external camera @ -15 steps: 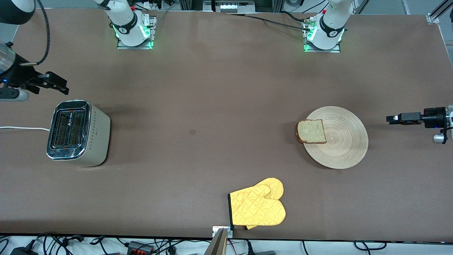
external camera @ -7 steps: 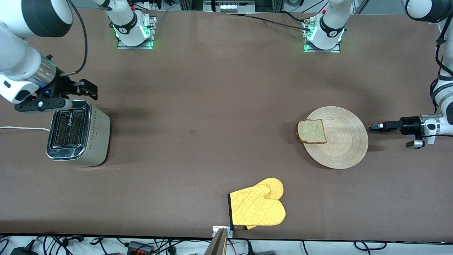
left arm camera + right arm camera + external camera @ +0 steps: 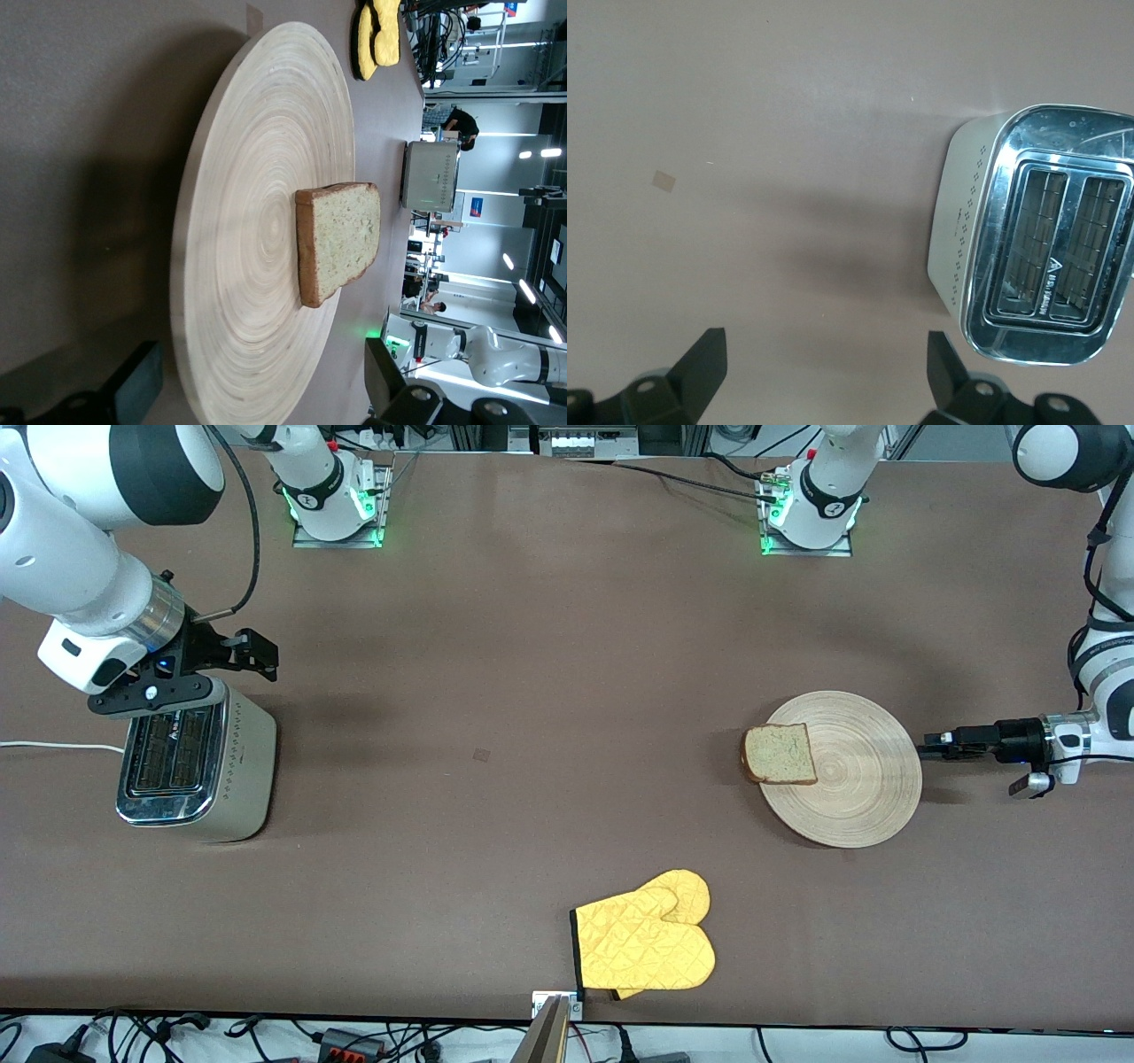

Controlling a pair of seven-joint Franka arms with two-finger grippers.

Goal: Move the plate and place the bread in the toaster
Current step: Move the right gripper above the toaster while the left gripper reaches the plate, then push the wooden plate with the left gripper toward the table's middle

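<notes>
Brown matting covers the table [image 3: 549, 691], and both arm bases stand along its 12 o'clock edge in the front view. Toward the left arm's end lies the plate [image 3: 864, 797], flat on the mat. On it sits the bread [image 3: 780, 754], at the plate's 9 o'clock rim, one corner just overhanging the edge. The left wrist view shows the same plate [image 3: 257, 230] at a slant with the bread [image 3: 341, 239] lying flat on it.

At the plate's 3 o'clock rim, low and level with the mat, is the left gripper [image 3: 930, 742], its tips right at the rim. Its fingers [image 3: 133, 394] are spread apart, one to each side of the plate's edge, holding nothing.

Toward the right arm's end stands the toaster [image 3: 199, 757], upright, both slots empty, its white cord [image 3: 53, 747] trailing off the table's end. Over the mat just beside the toaster's 12 o'clock end is the right gripper [image 3: 252, 653]. Its fingers [image 3: 700, 363] stand wide apart and bare, with the toaster [image 3: 1036, 235] to one side of them.

Nearer the front camera, close to the table's 6 o'clock edge, lies a yellow mitt [image 3: 647, 943], well apart from plate and toaster.
</notes>
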